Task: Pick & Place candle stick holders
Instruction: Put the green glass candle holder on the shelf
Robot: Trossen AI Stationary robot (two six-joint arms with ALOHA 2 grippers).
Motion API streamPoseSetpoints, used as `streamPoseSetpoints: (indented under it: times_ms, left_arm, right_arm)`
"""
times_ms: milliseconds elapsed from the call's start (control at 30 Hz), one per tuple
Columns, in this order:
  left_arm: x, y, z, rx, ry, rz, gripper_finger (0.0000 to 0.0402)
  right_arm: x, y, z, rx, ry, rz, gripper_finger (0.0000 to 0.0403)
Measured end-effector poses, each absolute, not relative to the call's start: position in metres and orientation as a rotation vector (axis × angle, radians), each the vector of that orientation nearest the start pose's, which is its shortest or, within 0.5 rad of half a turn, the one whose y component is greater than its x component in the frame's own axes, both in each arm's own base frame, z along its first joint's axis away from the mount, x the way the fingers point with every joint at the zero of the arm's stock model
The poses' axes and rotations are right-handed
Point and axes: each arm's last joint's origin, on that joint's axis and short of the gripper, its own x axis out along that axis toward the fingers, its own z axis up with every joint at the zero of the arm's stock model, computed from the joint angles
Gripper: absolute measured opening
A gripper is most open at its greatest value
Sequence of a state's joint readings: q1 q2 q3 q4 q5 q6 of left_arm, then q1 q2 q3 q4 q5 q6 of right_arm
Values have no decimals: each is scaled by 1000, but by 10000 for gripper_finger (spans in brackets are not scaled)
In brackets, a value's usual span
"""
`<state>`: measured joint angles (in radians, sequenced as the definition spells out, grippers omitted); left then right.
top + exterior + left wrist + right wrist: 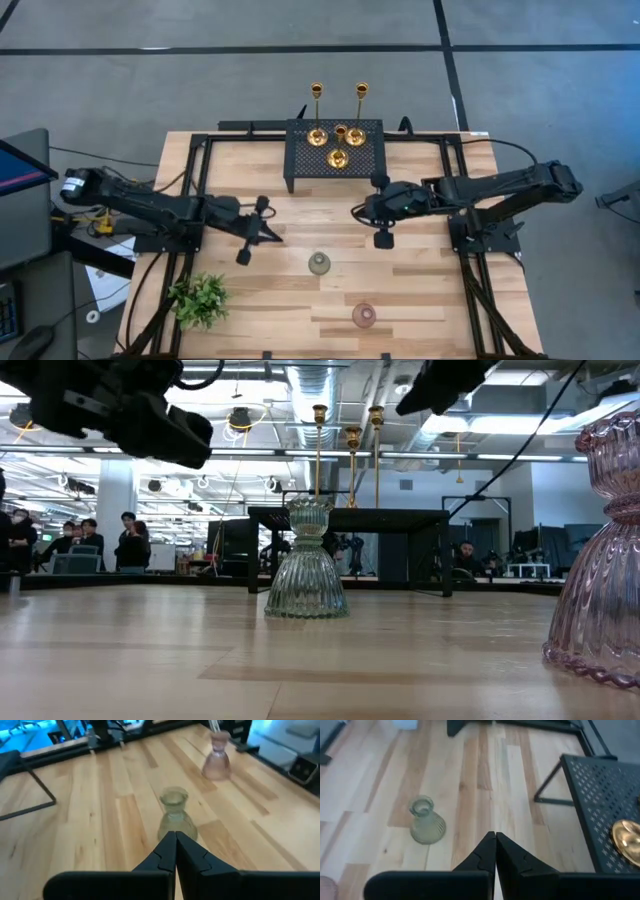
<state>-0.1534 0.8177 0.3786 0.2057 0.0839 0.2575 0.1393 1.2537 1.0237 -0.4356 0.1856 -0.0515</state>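
Note:
Three gold candlesticks (338,130) stand by their round bases on the black perforated rack (335,152) at the table's far middle. A grey-green ribbed glass holder (319,264) stands upright on the table's middle; it also shows in the left wrist view (175,817) and the right wrist view (425,822). A pinkish holder (364,316) stands nearer the front edge. My left gripper (278,237) is shut and empty, left of the grey-green holder. My right gripper (355,213) is shut and empty, above the table in front of the rack.
A small leafy green plant (200,298) stands at the table's front left. The rack's black legs (555,785) stand on the wood at the far side. People sit in the room beyond the table (100,545). Bare wood lies between the two glass holders and the rack.

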Motion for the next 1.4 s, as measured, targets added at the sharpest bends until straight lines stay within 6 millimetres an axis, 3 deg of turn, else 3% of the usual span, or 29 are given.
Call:
streamPoseSetpoints:
  times_ms: [100,233,467,1100,1400]
  left_arm:
    - [183,-35,215,271,224,-260,3]
    - [187,-36,193,263,123,-254,3]
    - [178,-34,160,170,88,-238,3]
    - [210,-40,149,168,108,-236,11]
    - [237,-44,151,107,126,-229,93]
  right_arm:
    - [265,37,300,-163,625,-8,0]
    - [265,39,301,-168,617,-5,0]
    - [265,38,301,-172,617,-8,0]
    - [267,25,300,-204,624,-41,0]
    - [266,25,300,-209,632,-39,0]
